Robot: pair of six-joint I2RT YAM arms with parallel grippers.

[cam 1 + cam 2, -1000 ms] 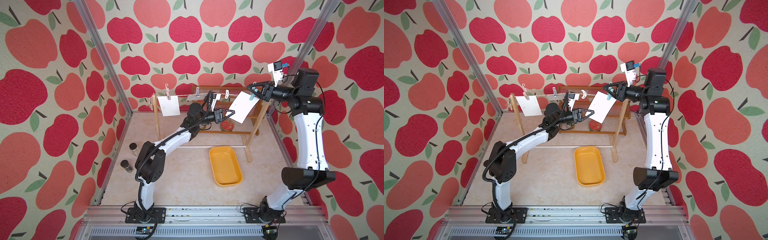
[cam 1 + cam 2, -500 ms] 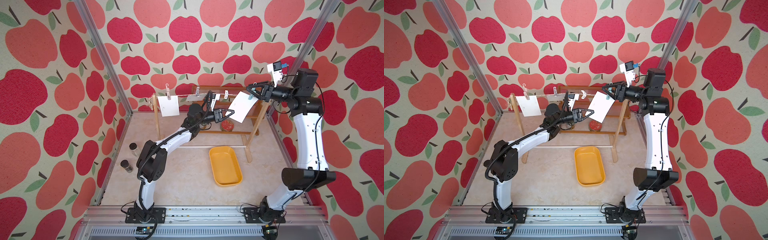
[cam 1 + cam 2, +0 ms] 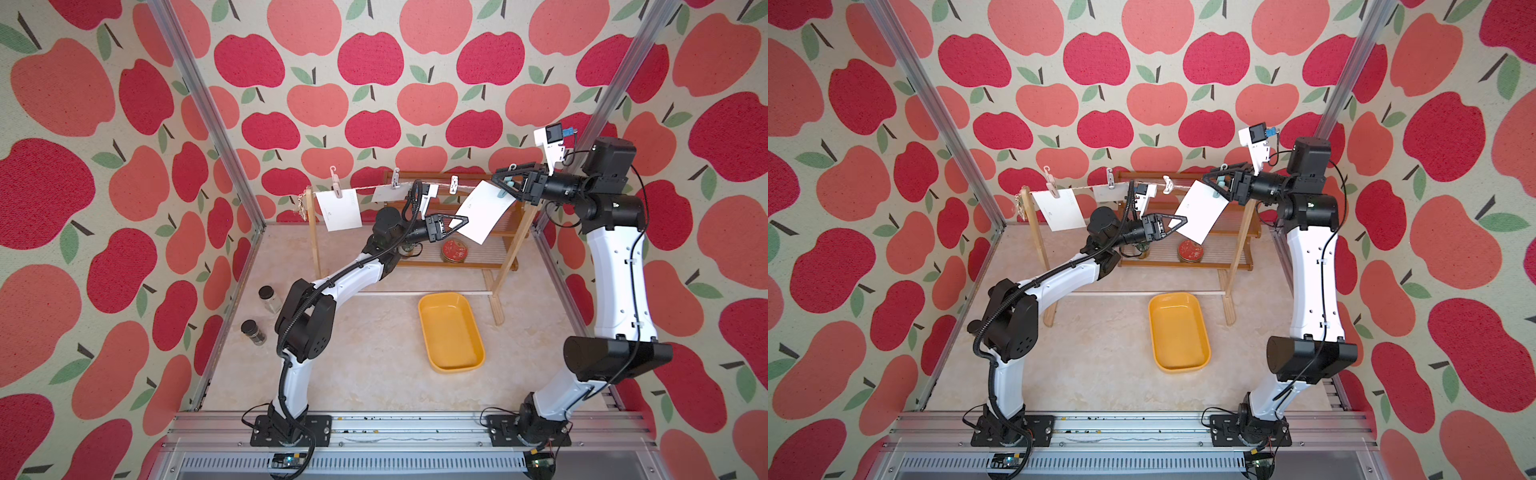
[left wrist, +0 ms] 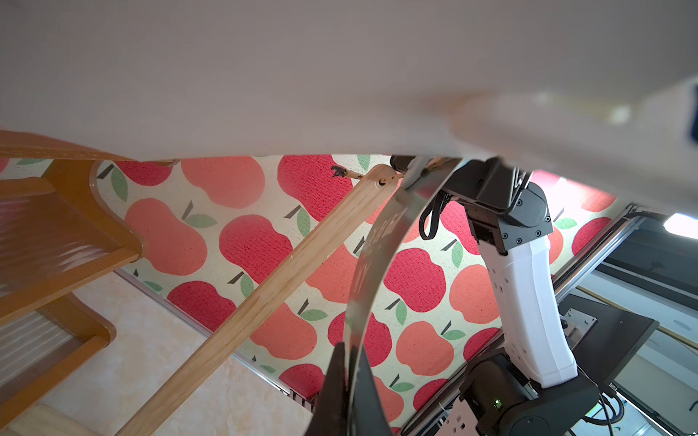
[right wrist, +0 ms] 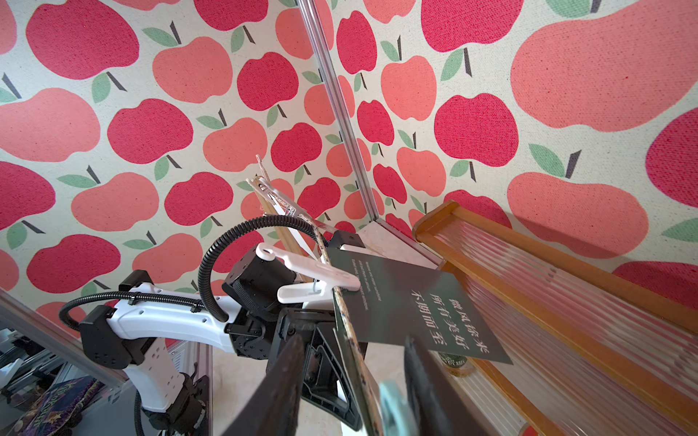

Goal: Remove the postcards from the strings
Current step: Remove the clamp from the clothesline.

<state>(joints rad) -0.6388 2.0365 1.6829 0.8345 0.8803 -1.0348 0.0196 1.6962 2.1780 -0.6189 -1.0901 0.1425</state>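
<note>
Between part-open jaws of R gripper (image 3: pixel 496 178) sat teal plastic clothespin (image 3: pixel 505 190); L gripper (image 3: pixel 459 220) pinched white rectangular paper postcard (image 3: pixel 484 210), prob. to catch it.

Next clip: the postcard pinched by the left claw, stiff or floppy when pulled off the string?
Probably floppy: pinched at one corner by the left claw, the postcard bows in a clear curve in the left wrist view. Likely very light: one teal clothespin seems to carry its top corner. A hard tug might crease it there.
</note>
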